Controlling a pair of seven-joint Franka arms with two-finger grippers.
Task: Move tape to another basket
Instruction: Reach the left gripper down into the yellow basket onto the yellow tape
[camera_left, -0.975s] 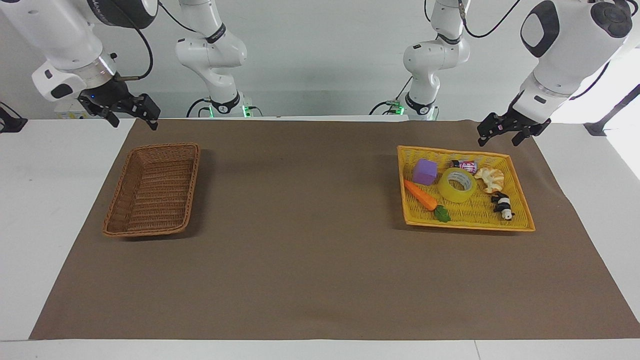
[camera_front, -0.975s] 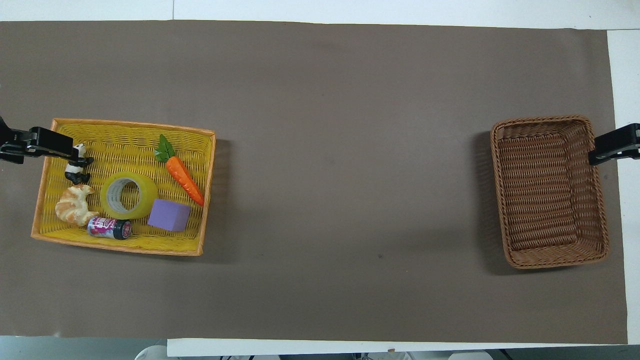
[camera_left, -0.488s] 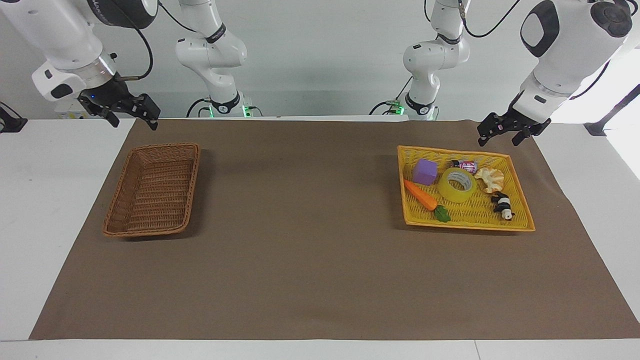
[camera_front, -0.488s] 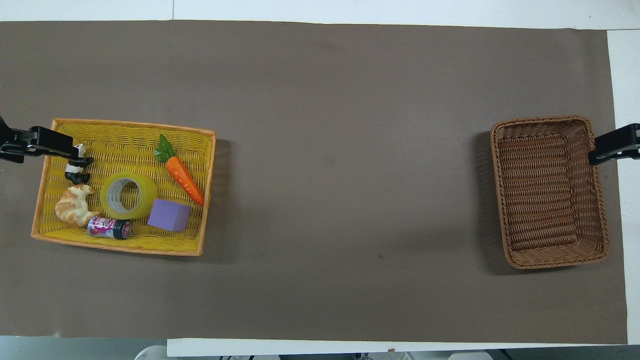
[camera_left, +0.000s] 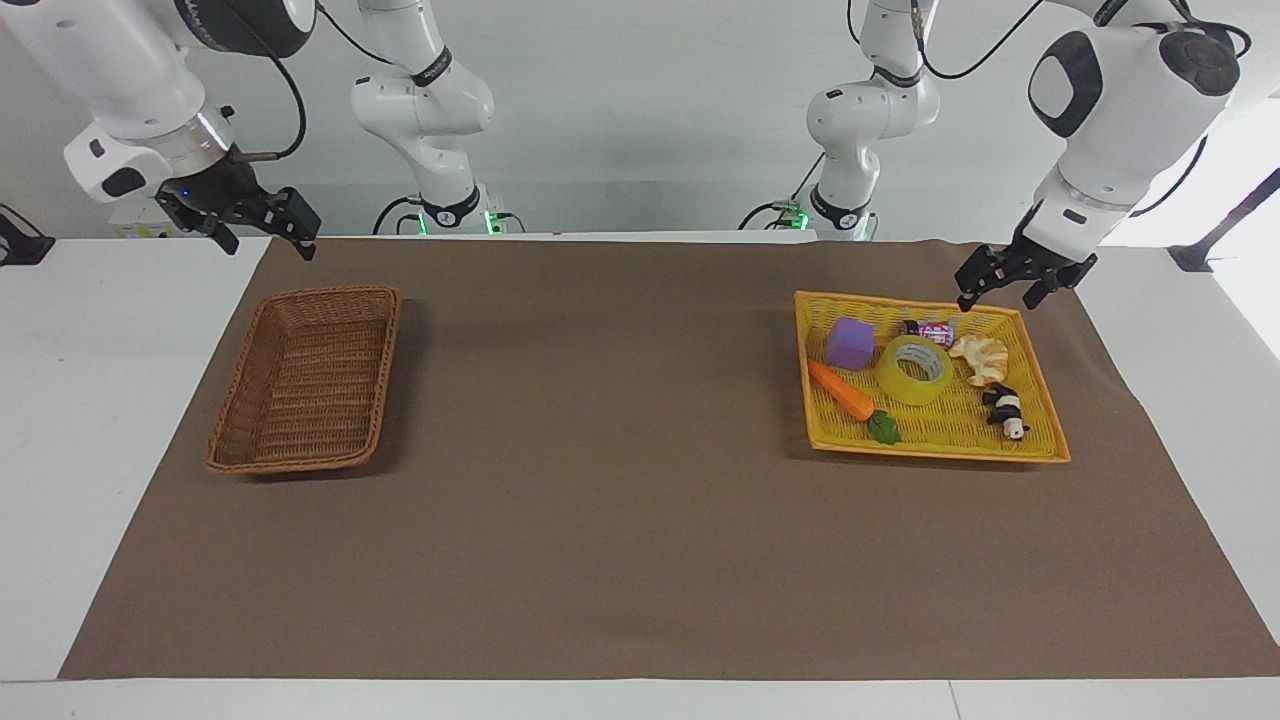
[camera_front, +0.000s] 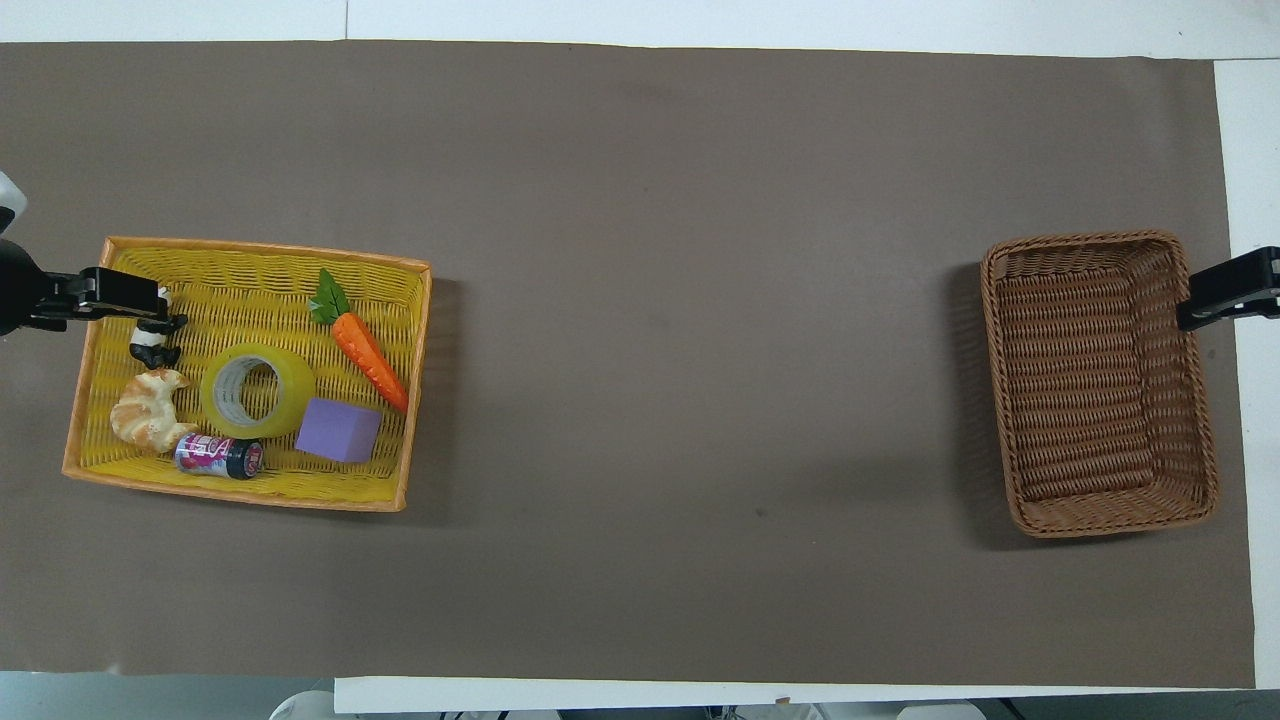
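Observation:
The tape (camera_left: 915, 370), a yellow roll with a white core, lies flat in the middle of the flat yellow tray (camera_left: 935, 452) at the left arm's end; it also shows in the overhead view (camera_front: 257, 390). The brown wicker basket (camera_left: 305, 380) stands empty at the right arm's end, also in the overhead view (camera_front: 1100, 390). My left gripper (camera_left: 1000, 290) is open and empty in the air over the tray's rim nearest the robots, apart from the tape. My right gripper (camera_left: 265, 235) is open and empty, raised beside the basket's corner, and waits.
In the yellow tray (camera_front: 240, 495) around the tape lie a purple cube (camera_front: 338, 430), a toy carrot (camera_front: 370, 360), a croissant (camera_front: 148, 420), a panda figure (camera_front: 152, 340) and a small can (camera_front: 218, 456). A brown mat (camera_left: 600, 450) covers the table.
My left gripper has come down a little and moved in over the yellow tray's rim. The right arm, the tape and both baskets have not moved.

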